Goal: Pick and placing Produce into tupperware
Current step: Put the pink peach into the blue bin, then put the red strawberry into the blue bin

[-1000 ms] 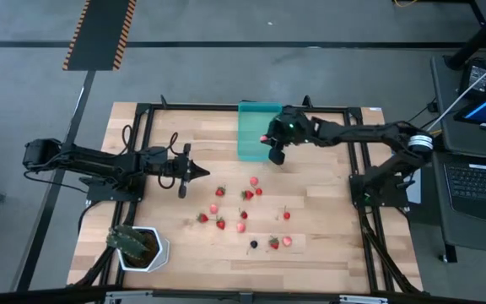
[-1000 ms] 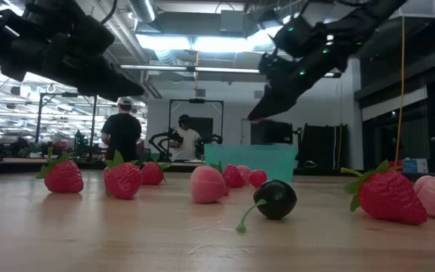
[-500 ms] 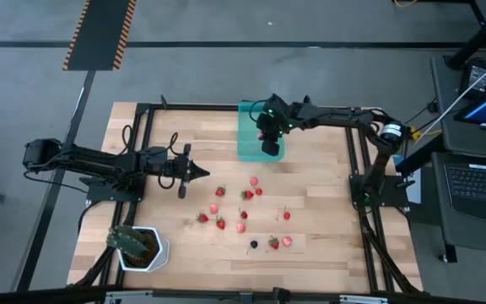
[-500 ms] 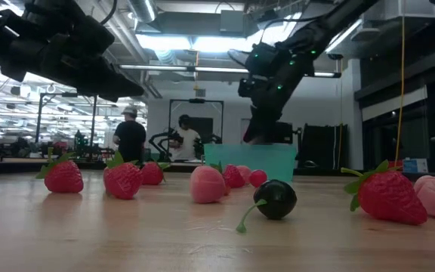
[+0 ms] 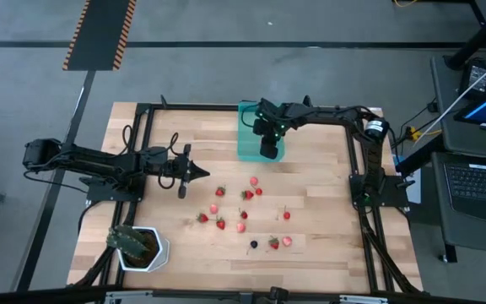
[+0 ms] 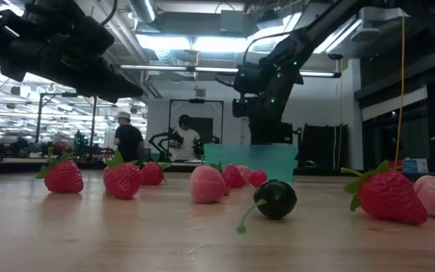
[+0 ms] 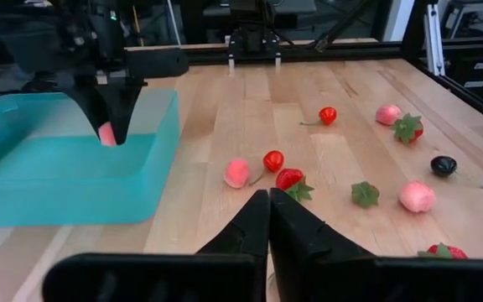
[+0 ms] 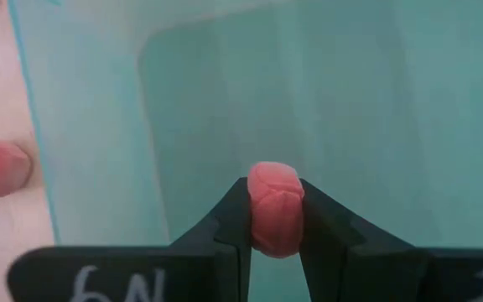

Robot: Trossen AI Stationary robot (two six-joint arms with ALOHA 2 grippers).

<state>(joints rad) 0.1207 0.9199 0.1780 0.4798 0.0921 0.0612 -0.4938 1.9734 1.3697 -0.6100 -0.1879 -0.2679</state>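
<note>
Your right claw (image 8: 277, 220) grips a pink fruit (image 8: 275, 208) over the teal container (image 5: 250, 135); its tip is hidden overhead. Left claw (image 7: 268, 220) sits closed beside the container.

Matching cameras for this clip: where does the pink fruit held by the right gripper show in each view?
High view: hidden beneath the right gripper, over the teal container.
Low view: not visible.
Left wrist view: pink fruit at the fingertips, inside the container.
Right wrist view: centre, between the fingers.
Shared landmark: the teal container.
</note>
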